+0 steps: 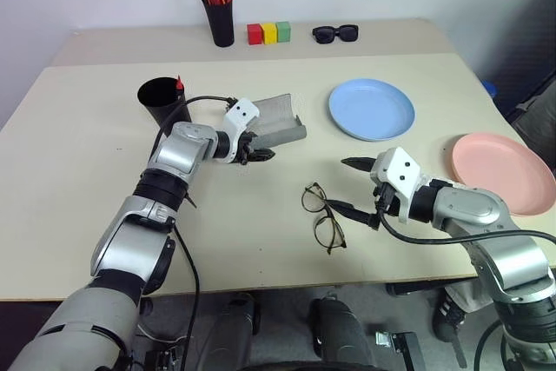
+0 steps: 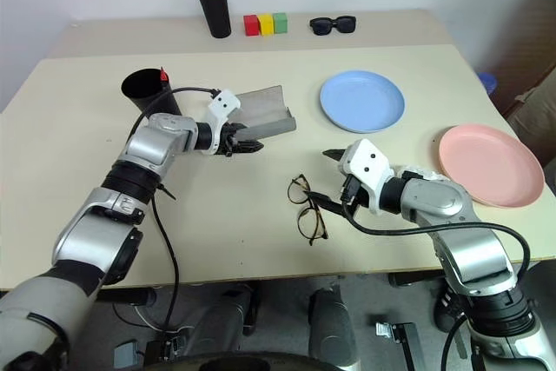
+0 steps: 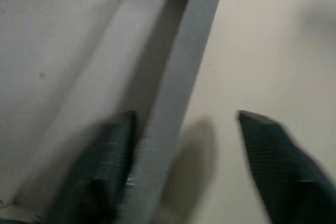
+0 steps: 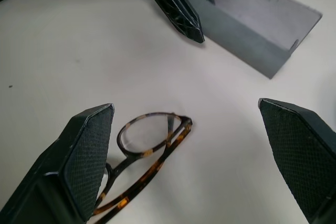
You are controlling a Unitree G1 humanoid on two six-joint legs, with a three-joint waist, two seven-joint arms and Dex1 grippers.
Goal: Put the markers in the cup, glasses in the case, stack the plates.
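The grey case (image 1: 280,117) lies open at mid-table with its lid raised. My left gripper (image 1: 254,154) is at its near end, open, its fingers straddling the case's front wall (image 3: 173,103). The glasses (image 1: 321,216) lie folded on the table nearer me. My right gripper (image 1: 356,187) hovers just right of them, open and empty, and the glasses (image 4: 149,140) show low between its fingers. A red-tipped marker (image 1: 179,84) stands in the black cup (image 1: 161,102) left of the case. The blue plate (image 1: 372,109) and the pink plate (image 1: 502,171) lie apart on the right.
At the back stand a black pen holder (image 1: 219,19) with orange-capped pens, three coloured blocks (image 1: 268,34) and black sunglasses (image 1: 335,34). The pink plate sits close to the table's right edge. A black cable (image 1: 195,102) loops from my left arm past the cup.
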